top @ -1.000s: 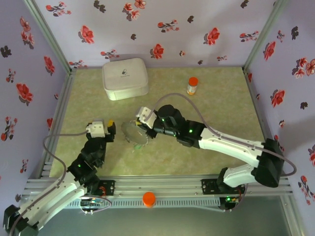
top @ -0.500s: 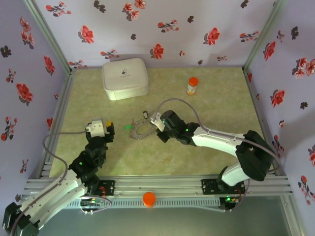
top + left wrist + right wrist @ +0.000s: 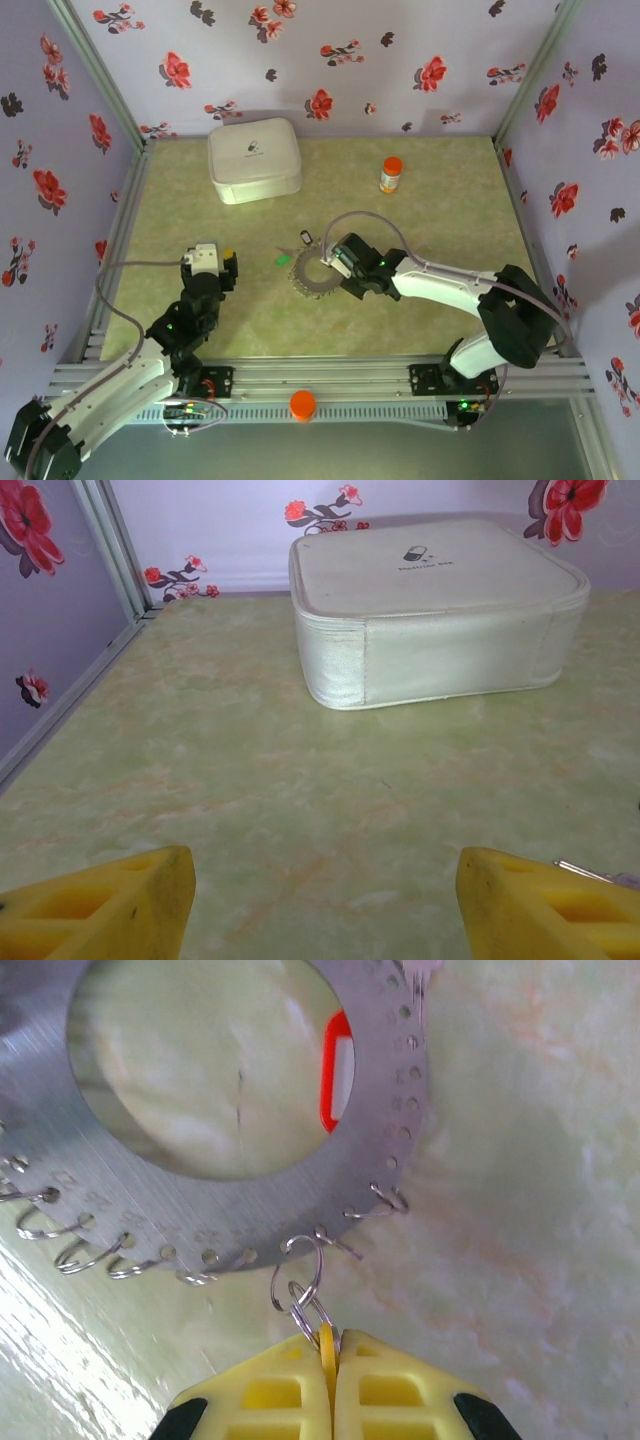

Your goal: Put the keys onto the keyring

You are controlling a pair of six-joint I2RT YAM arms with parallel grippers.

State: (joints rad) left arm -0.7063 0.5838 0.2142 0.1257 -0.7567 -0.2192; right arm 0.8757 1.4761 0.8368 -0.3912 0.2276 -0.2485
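Right jaws: shut, pinching the yellow key [image 3: 327, 1343] by its thin edge between the yellow fingers [image 3: 260, 1395]; blade hidden. Dead ahead of the tips, in line with the jaws: two small split rings [image 3: 300, 1290] off that key, the outer one apparently hooked at a wire loop on the rim of the keyring [image 3: 250, 1210]. Cannot tell if fully threaded or just caught.

Keyring flat on the surface [image 3: 520, 1210], nearly touching the tips, band running across the wrist view, hole beyond it. More wire loops [image 3: 70, 1250] strung along the band to the left. Red key [image 3: 338, 1070] head showing at the hole's right edge, partly under the band.

From above: keyring just left of the right jaws, about mid surface. Green key [image 3: 282, 260] just left and far of the ring, attached to it. Black-headed key [image 3: 305, 238] just far of the ring, also attached. Judged: both threaded already.

Left jaws: wide apart, empty, fingers [image 3: 100, 900] at the lower corners of the wrist view with bare surface between. Aimed far, toward the white case [image 3: 430, 620], not toward the ring. Left arm [image 3: 190, 310] well apart from the keyring, off to its left.

Nearer arm for the ring: right, by a lot. Green key roughly midway between the two sets of jaws. Bottle [image 3: 390, 174] far right, clear of all this.

Next move, as a guess: the right jaws open and let go of the yellow key.
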